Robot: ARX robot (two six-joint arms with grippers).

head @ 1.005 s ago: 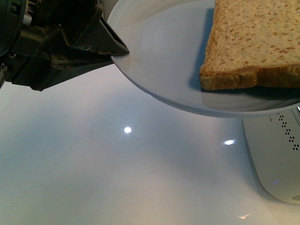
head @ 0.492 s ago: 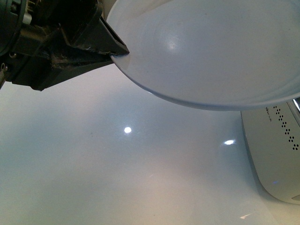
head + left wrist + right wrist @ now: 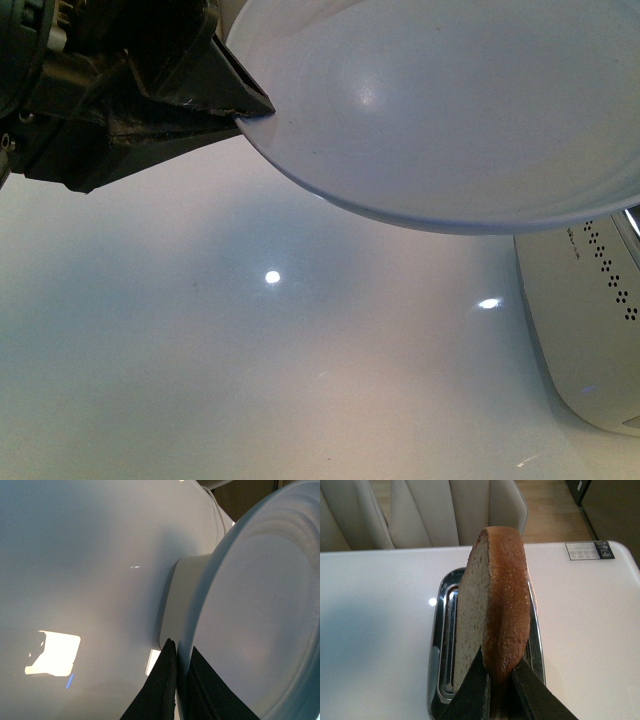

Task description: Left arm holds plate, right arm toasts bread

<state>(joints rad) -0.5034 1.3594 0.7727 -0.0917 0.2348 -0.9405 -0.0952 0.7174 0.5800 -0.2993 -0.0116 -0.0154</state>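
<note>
My left gripper [image 3: 250, 105] is shut on the rim of the pale bluish-white plate [image 3: 450, 110], which it holds above the table at the top of the front view. The plate is bare. In the left wrist view the black jaws pinch the plate's [image 3: 260, 625] rim at my left gripper [image 3: 181, 662]. My right gripper [image 3: 497, 680] is shut on the bread [image 3: 495, 615], a light-brown slice with a darker crust. It holds the slice on edge just above the chrome top and slots of the toaster [image 3: 442, 645]. The right gripper is out of the front view.
The white toaster body [image 3: 590, 330] stands at the right of the glossy white table [image 3: 250, 370], below the plate. It also shows in the left wrist view [image 3: 182, 595]. Cream chairs [image 3: 435, 510] stand beyond the table's far edge. A label [image 3: 590, 550] lies on the table.
One second ago the bread lay on the plate. Half a second ago it was gone from the plate, which stays bare. The plate and left gripper have barely moved.
</note>
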